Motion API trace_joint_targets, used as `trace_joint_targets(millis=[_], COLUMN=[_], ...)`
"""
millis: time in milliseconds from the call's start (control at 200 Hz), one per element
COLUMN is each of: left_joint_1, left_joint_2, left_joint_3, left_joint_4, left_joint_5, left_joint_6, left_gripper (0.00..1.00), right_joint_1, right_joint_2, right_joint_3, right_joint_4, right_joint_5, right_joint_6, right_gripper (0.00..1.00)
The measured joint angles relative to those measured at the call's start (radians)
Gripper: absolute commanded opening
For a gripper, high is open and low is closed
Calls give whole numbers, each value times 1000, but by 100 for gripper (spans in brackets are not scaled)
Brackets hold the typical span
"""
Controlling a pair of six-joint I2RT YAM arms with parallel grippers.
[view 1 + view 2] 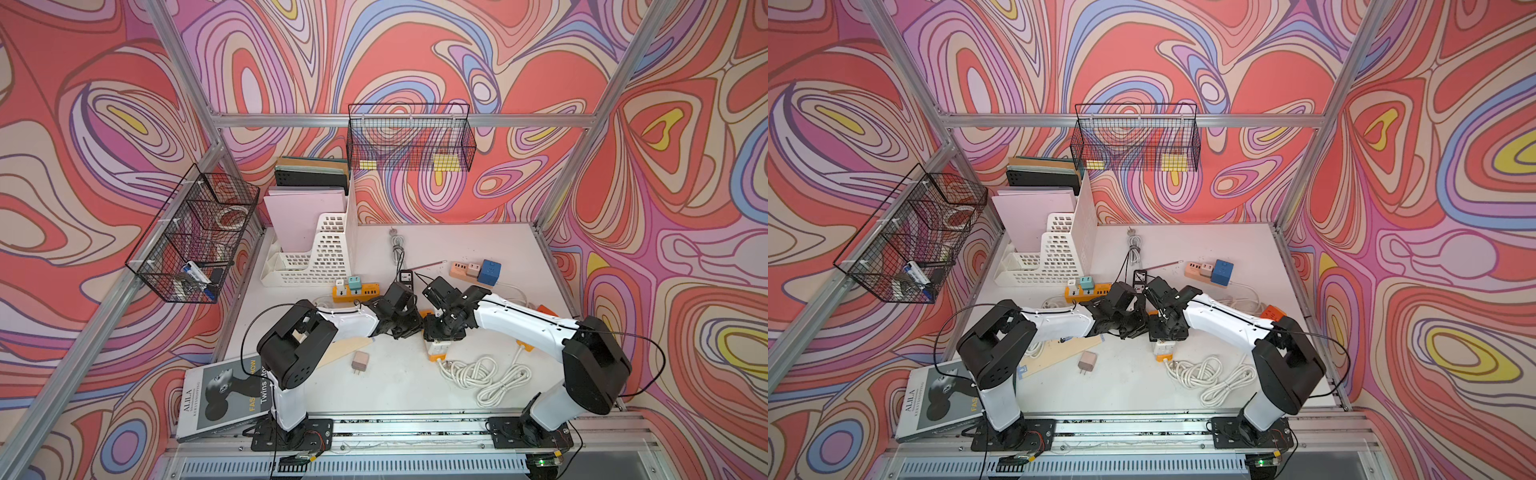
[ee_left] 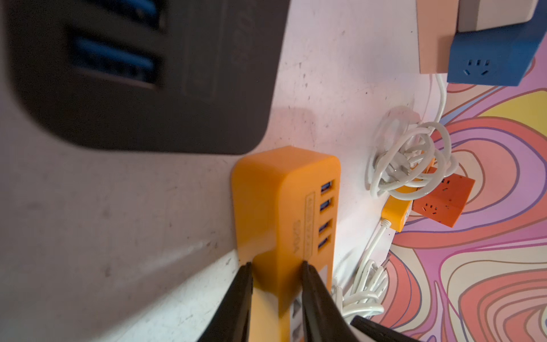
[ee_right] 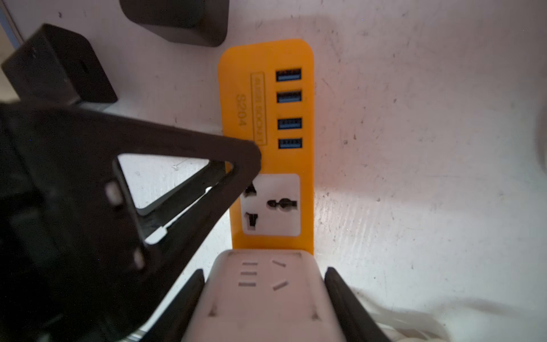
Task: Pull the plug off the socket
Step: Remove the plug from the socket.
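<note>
**Top views:** At the middle of the counter (image 1: 457, 245) the orange power strip (image 1: 439, 357) lies between my two arms. The left claw (image 1: 417, 329) is at its 9 o'clock side and the right claw (image 1: 437, 336) at its 3 o'clock side. The strip's long axis runs roughly 12 to 6, with the USB end toward 12. The cord end is toward 6, where its white cable (image 1: 482, 374) coils off toward 4 o'clock. Both top views show the orange power strip (image 1: 1163, 356), with the plug largely hidden under the right claw (image 1: 1166, 330).

**Left wrist:** The left claw (image 2: 276, 264) is closing over the orange power strip (image 2: 275, 192), just short of the USB ports (image 2: 326, 204).

**Right wrist:** The right claw (image 3: 265, 271) looks closed on the white plug (image 3: 263, 296), with its fingers against both flanks. The plug sits on the orange power strip (image 3: 266, 112) beside an empty socket (image 3: 270, 204). Its slotted face is up, and the prongs presumably run straight down.

**My judgement:** I should hold the strip flat with the left claw and draw the plug straight up, square to the strip's face, with no twist. Any tilt along the 12-to-6 axis could bind the prongs or lift the strip with the plug.
</note>
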Motion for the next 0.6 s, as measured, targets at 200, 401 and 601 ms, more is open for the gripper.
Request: trace_joint_targets(millis=[200,401,601], left_joint_1=[-27,-13,18], left_joint_2=[3,27,40], left_joint_3=[32,61,71], left_joint_4=[-37,-70,-65], left_joint_5=[19,26,32], left_joint_6=[33,51,43], left_gripper=[27,26,26], right_joint_1=[31,56,16], right_joint_2=[-106,6,56], right_joint_3=[-72,10,65], right_joint_4=[-1,-45,-58], right_joint_5=[48,77,57], right_joint_6=[34,24,-12], right_gripper=[25,26,25])
